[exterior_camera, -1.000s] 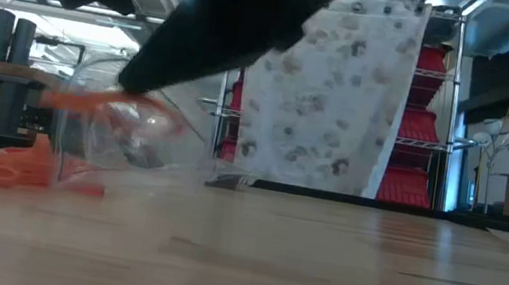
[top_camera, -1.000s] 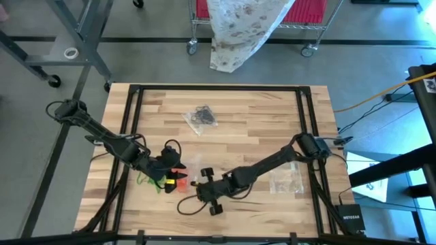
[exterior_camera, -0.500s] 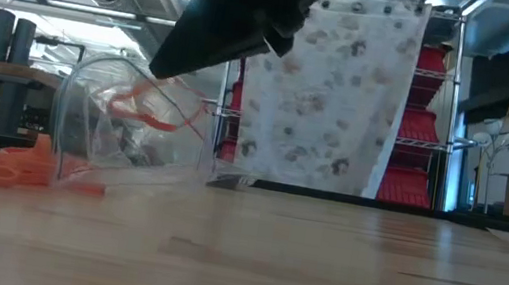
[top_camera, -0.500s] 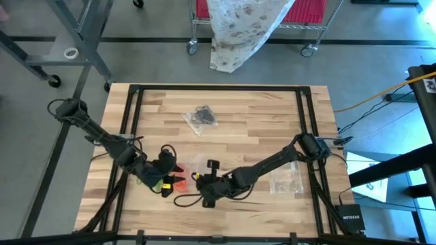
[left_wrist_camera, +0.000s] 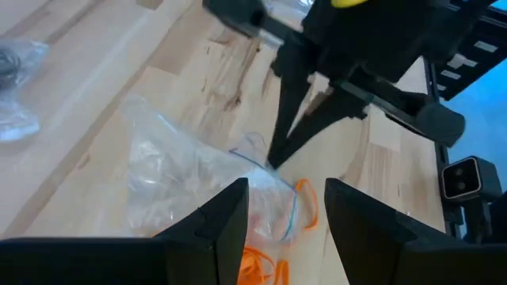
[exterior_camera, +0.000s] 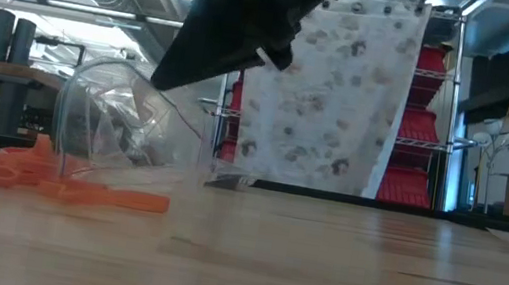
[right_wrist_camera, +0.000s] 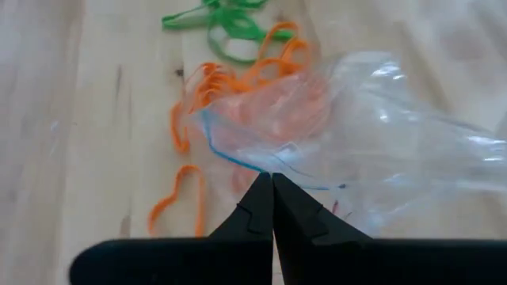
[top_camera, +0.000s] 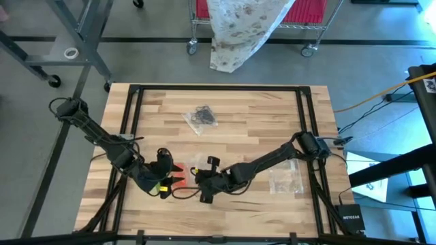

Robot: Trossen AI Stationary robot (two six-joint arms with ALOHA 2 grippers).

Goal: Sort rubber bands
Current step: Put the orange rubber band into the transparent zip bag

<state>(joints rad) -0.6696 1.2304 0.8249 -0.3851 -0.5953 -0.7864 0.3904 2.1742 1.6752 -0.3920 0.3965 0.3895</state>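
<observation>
A clear plastic bag lies on its side near the table's near edge, its mouth standing open by itself below my right gripper, which is shut and empty. Orange-red rubber bands and green ones lie loose on the wood beside the mouth. One orange band lies flat in front of the bag. My left gripper is open and hovers just left of the bag mouth, over the orange bands. Black bands sit in another bag toward the far side. My right gripper has its two fingertips shut on nothing above the bag's blue zip line. It comes slanting down from the table's right side. The rim is lifted and the mouth gapes open, while the bag's lower side rests on the table.
A third clear bag lies on the table under my right arm. Black cables curl by the near edge. Bare wood stretches across the table's middle and far right. Beyond the table stand a wire cart and a patterned cloth.
My right gripper has shifted toward the far side, and the bag's mouth stands open. An orange band seen at the bag's mouth half a second ago has dropped and now lies flat on the table in front of the bag. My left gripper has barely moved.
</observation>
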